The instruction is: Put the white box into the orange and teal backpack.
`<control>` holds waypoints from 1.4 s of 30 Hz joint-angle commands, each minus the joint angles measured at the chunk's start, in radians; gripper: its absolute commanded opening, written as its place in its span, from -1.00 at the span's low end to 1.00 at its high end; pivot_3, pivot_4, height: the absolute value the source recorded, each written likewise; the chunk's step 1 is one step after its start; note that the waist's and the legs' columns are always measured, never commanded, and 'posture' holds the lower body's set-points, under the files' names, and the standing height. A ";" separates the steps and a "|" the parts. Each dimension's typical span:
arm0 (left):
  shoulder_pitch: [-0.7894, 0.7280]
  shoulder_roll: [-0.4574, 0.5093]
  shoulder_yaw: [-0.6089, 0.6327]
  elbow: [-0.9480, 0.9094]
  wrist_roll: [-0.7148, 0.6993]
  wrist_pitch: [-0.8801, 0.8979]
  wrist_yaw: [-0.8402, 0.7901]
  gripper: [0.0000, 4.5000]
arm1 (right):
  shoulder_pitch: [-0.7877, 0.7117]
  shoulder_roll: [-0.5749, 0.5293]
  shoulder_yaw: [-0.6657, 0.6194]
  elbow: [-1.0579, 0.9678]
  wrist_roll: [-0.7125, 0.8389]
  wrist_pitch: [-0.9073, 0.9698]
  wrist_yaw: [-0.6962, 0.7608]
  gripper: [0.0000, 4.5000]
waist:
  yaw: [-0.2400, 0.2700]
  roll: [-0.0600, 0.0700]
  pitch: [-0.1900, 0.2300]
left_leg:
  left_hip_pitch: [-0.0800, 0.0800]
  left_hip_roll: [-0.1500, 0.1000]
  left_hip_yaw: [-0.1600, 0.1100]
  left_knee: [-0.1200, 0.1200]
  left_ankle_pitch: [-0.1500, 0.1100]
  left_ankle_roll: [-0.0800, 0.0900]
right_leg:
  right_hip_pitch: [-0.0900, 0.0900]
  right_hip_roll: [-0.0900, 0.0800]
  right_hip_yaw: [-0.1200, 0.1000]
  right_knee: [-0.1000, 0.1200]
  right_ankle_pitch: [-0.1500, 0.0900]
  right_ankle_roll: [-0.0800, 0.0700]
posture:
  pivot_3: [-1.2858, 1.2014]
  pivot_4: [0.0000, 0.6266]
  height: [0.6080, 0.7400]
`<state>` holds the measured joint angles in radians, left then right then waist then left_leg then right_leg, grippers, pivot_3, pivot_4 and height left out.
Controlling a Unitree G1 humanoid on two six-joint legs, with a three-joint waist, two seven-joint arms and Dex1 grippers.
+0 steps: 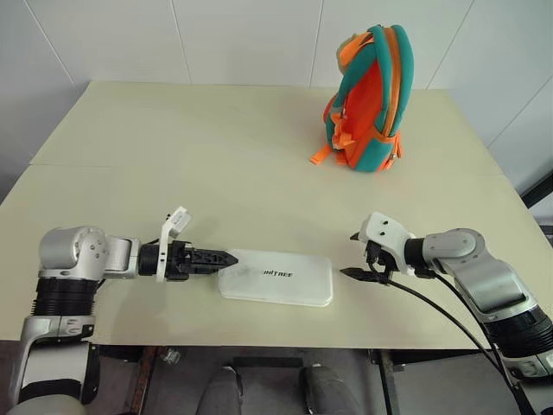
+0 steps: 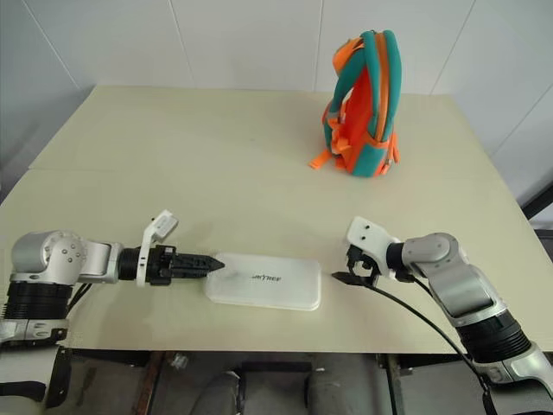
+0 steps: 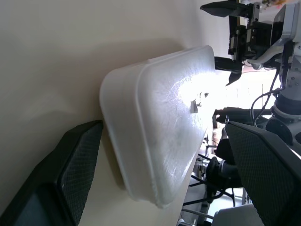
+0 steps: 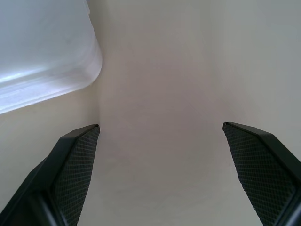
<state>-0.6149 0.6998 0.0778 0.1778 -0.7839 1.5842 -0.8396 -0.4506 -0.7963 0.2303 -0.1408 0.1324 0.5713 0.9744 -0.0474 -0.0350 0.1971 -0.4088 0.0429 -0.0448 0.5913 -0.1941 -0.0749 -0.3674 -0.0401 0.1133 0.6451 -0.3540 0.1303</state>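
Resting surface: a pale table (image 1: 173, 173) bears everything.
Backpack: the orange and teal backpack (image 1: 370, 99) stands upright at the far right.
Box: the white box (image 1: 276, 277) lies flat near the front edge, between both grippers.
Left gripper (image 1: 226, 258): fingers spread, at the box's left end.
Right gripper (image 1: 354, 255): fingers spread, just beside the box's right end, holding nothing.

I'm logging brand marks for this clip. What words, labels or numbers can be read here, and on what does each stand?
"UNITREE": small dark lettering on top of the white box, near its middle; legible in the left eye view, blurred in the right eye view.
Backpack: no readable text.
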 commanded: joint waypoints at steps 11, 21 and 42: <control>0.033 -0.054 0.014 -0.081 -0.054 0.030 0.058 0.90 | -0.028 0.031 0.008 -0.005 -0.027 0.004 -0.005 0.99 | -0.003 0.000 0.000 | 0.000 0.000 0.000 -0.001 0.000 0.000 | 0.000 0.000 0.000 0.000 0.000 0.000 | 0.03 -0.52 1.00; 0.071 -0.137 0.082 -0.165 -0.047 -0.039 0.129 -0.22 | -0.028 0.050 0.007 -0.013 -0.027 0.017 -0.005 1.00 | -0.004 0.000 0.000 | 0.000 0.000 0.000 -0.001 0.000 -0.001 | -0.001 0.000 0.000 0.000 0.000 0.001 | 0.03 -0.52 1.00; 0.108 -0.019 0.068 -0.259 -0.078 -0.095 0.061 -0.40 | -0.109 0.095 -0.117 0.103 -0.021 -0.006 -0.108 1.00 | -0.006 -0.002 0.001 | 0.001 0.000 0.000 -0.001 -0.001 -0.002 | 0.002 0.000 0.000 -0.004 0.000 0.001 | 0.03 -0.52 1.00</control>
<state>-0.5193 0.6248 0.1409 -0.0480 -0.8835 1.4948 -0.7977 -0.5333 -0.7008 0.1810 -0.0496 0.1024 0.5866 0.9014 -0.0532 -0.0373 0.1983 -0.4083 0.0430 -0.0452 0.5904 -0.1952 -0.0766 -0.3660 -0.0404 0.1132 0.6415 -0.3543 0.1308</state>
